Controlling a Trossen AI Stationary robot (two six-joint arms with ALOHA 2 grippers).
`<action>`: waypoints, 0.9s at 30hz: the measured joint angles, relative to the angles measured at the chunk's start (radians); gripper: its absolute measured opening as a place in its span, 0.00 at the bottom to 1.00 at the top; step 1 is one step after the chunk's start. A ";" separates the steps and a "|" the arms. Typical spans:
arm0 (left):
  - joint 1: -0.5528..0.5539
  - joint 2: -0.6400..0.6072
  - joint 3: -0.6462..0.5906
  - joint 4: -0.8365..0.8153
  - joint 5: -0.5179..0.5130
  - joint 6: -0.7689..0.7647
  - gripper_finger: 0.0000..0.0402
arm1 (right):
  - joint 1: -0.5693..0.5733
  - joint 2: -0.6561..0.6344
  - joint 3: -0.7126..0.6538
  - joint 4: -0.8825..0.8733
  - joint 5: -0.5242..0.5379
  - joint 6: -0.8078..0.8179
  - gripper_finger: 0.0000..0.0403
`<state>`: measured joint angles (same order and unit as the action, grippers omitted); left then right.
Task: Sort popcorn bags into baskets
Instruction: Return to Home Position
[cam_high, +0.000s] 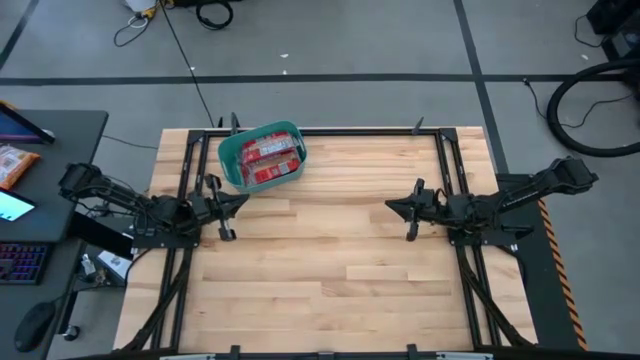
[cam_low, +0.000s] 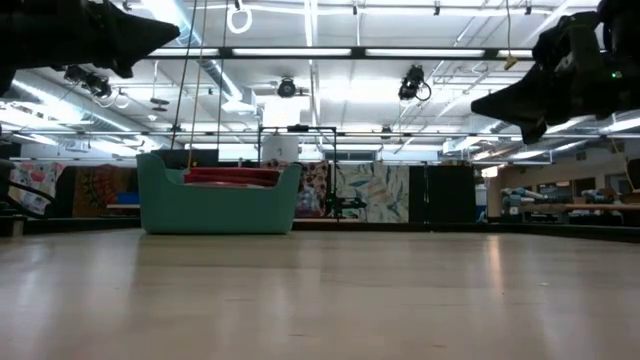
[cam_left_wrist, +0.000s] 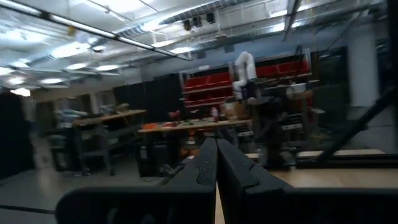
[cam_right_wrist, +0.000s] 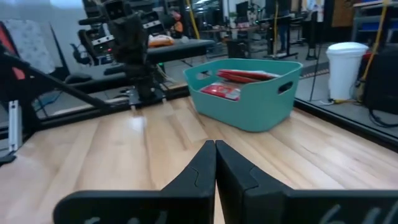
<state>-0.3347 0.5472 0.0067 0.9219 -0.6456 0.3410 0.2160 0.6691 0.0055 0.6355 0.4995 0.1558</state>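
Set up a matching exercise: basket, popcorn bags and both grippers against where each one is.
1. teal basket
2. popcorn bags
3. left gripper
4. right gripper

A. piled inside the teal basket
B. shut, over the right side of the table
C. standing on the table
D. shut, over the left side, near the teal basket

Pairs: 1-C, 2-A, 3-D, 4-B

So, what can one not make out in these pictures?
1. How many popcorn bags lie in the teal tub: they overlap in the high view; the tub wall hides most in the low view.
2. The bags' print: too small everywhere.
3. The side desk: cut by the high view's left edge.
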 joint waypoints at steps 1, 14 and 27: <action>0.000 0.000 0.000 -0.008 0.017 -0.019 0.01 | 0.005 -0.003 0.000 -0.003 -0.001 -0.001 0.03; 0.013 0.002 0.000 -0.082 0.273 -0.147 0.01 | 0.028 -0.002 0.000 0.019 0.031 -0.027 0.03; 0.013 0.002 0.000 -0.088 0.274 -0.356 0.06 | 0.028 -0.001 0.000 0.018 0.023 -0.035 0.03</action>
<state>-0.3218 0.5495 0.0063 0.8337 -0.3717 -0.0151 0.2440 0.6678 0.0055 0.6537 0.5228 0.1204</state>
